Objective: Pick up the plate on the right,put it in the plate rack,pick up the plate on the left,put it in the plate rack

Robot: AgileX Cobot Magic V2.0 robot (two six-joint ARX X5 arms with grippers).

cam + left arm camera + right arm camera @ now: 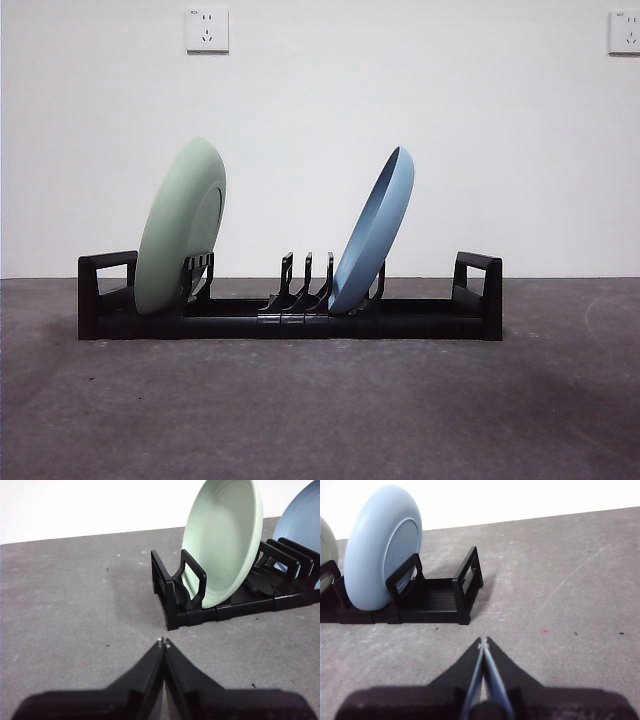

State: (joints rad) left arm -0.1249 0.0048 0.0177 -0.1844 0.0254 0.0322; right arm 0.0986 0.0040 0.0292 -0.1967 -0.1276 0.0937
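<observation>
The long black plate rack lies across the grey table. A pale green plate stands on edge in its left part, leaning right. A blue plate stands on edge right of the middle prongs, also leaning right. In the left wrist view my left gripper is shut and empty, well short of the rack's end and the green plate. My right gripper is shut and empty too, back from the rack's other end and the blue plate. Neither arm shows in the front view.
Bare grey tabletop stretches in front of the rack and to both sides. A white wall with two power sockets rises behind the table.
</observation>
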